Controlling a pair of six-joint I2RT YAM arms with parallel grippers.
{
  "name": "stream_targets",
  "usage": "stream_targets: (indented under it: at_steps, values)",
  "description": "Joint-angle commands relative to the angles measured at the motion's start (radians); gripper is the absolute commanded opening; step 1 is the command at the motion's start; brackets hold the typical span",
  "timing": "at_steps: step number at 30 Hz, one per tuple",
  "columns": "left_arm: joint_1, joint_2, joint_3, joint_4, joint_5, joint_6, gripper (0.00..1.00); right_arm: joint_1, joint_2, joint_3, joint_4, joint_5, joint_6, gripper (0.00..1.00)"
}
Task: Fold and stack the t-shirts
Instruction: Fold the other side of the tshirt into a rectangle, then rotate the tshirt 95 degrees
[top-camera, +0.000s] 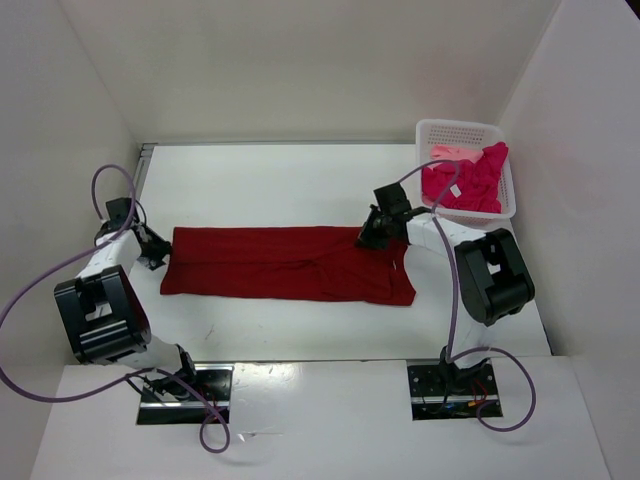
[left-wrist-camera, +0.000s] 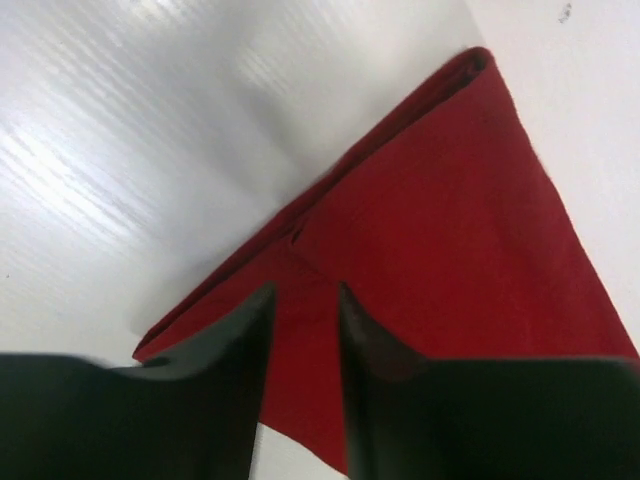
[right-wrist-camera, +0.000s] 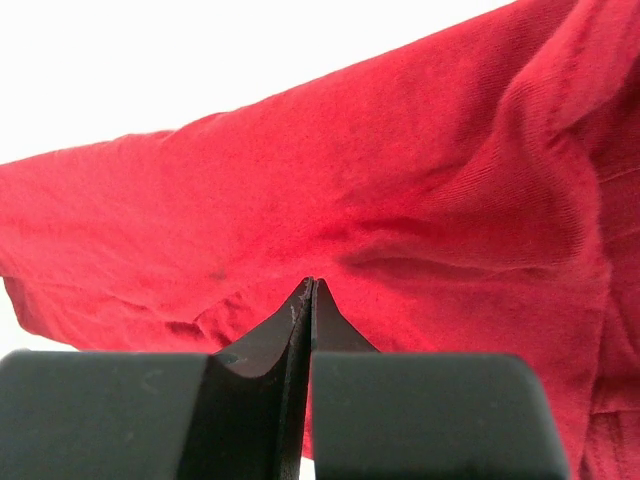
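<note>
A dark red t-shirt (top-camera: 285, 265) lies folded into a long band across the middle of the table. My left gripper (top-camera: 157, 252) is at its left end. In the left wrist view this gripper (left-wrist-camera: 305, 290) is open with a narrow gap, and the red cloth (left-wrist-camera: 440, 230) lies under and between the jaws. My right gripper (top-camera: 372, 238) is at the shirt's far right edge. In the right wrist view it (right-wrist-camera: 312, 282) is shut, tips pressed into the cloth (right-wrist-camera: 400, 170), with wrinkles running to them. A magenta-pink t-shirt (top-camera: 470, 182) and a pale pink one (top-camera: 450, 153) lie in the basket.
A white perforated basket (top-camera: 458, 127) stands at the far right corner, close behind my right arm. White walls enclose the table on the left, back and right. Purple cables loop from both arms.
</note>
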Motion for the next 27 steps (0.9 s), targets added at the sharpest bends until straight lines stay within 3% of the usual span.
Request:
stream_targets:
  at_steps: [1, 6, 8, 14, 21, 25, 26, 27]
  values:
    - [0.005, -0.08, -0.004, -0.021, -0.048, -0.006, 0.46, -0.018, 0.002, 0.048, 0.021, 0.059, -0.005, 0.02]
    - [-0.001, -0.105, 0.005, 0.044, 0.091, -0.054, 0.34, -0.018, 0.051, 0.075, 0.011, 0.097, -0.005, 0.02]
    - [-0.064, -0.108, 0.005, 0.081, 0.138, -0.071, 0.32, -0.018, 0.088, 0.078, 0.015, 0.097, 0.008, 0.01]
    - [-0.207, -0.171, 0.039, 0.085, 0.219, -0.032, 0.3, -0.018, 0.206, 0.155, 0.022, 0.097, 0.03, 0.0]
    - [-0.317, -0.295, 0.007, 0.037, 0.271, -0.022, 0.3, 0.006, 0.424, 0.436, -0.029, 0.086, 0.076, 0.0]
    - [-0.358, -0.316, 0.007, 0.003, 0.303, -0.012, 0.3, 0.049, 0.676, 0.946, -0.08, 0.039, 0.104, 0.0]
    - [-0.368, -0.316, 0.007, -0.006, 0.313, -0.012, 0.3, 0.066, 0.739, 1.079, -0.162, 0.038, 0.104, 0.0]
    - [-0.379, -0.316, 0.007, -0.015, 0.314, -0.005, 0.3, 0.079, 0.868, 1.365, -0.224, 0.038, 0.092, 0.0]
